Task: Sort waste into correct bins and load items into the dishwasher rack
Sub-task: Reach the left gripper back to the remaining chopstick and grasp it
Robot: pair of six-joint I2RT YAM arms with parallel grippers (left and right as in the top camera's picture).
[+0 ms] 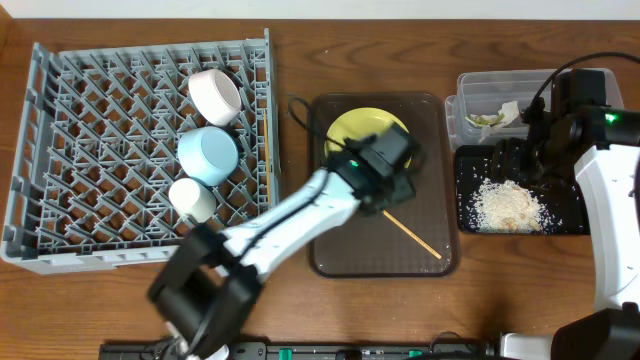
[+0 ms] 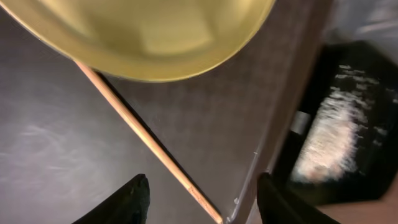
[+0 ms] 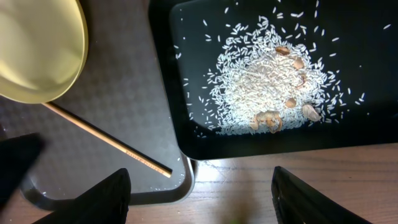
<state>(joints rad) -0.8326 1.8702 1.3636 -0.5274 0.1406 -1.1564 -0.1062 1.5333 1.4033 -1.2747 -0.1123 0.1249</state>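
Rack with white bowl, blue bowl and cup shows only overhead. Wrist views give me plate and chopstick on brown tray, and rice in black tray. Left gripper and right gripper both gape empty.

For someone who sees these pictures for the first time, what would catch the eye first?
The big grey dishwasher rack fills the left side, holding a white bowl, a light blue bowl and a white cup. In the middle, the left arm reaches over the yellow plate on the brown tray. At the right, white rice scraps lie heaped in the black tray.
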